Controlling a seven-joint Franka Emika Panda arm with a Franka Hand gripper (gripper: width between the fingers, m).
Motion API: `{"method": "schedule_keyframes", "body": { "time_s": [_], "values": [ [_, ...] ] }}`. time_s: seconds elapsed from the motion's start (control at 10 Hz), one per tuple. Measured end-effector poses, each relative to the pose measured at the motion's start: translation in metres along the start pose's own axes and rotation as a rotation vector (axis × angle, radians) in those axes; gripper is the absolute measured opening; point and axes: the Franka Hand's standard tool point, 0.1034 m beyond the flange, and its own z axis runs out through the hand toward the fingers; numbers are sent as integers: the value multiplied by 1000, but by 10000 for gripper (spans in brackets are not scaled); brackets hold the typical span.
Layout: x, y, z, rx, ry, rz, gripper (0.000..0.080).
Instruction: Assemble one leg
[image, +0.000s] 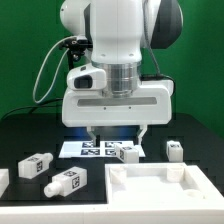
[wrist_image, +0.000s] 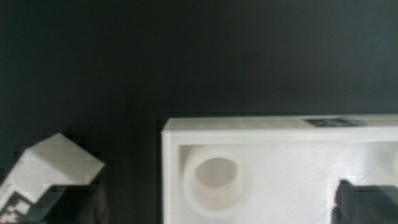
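White plastic parts are lying on a black table (image: 25, 138). The robot arm's two fingers (image: 141, 133) are hanging spread apart and empty above the thin white marker board (image: 105, 151). The leg (image: 62, 182), a small white blocky tagged peg, is lying at the exterior view's left, near the large flat white square part with raised edges (image: 160, 192). Doing well likely means squaring the fingers to its flat sides before closing.

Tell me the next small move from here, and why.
Probably shift the gripper toward the exterior view's left and lower it over the leg: its jaws hang open and empty above the marker board, and that leg lies near.
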Motion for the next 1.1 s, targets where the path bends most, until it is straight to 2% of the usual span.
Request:
{"method": "schedule_keyframes", "body": {
  "time_s": [0.1,0.3,0.4,0.5,0.6,0.7,0.9,1.0,1.1],
  "values": [
    [2,0,1,-1,3,1,644],
    [-9,-5,3,8,-138,-6,648],
    [-15,-20,5,-8,-167,13,648],
    [-32,-40,10,-24,-235,4,648],
    [-44,-47,17,-31,-300,38,648],
    [-48,-41,21,-50,-355,130,648],
    [-51,-38,22,-58,-497,119,648],
    [-50,-40,25,-57,-529,80,648],
    [-57,-56,27,-39,-529,-14,648]
  ]
}}
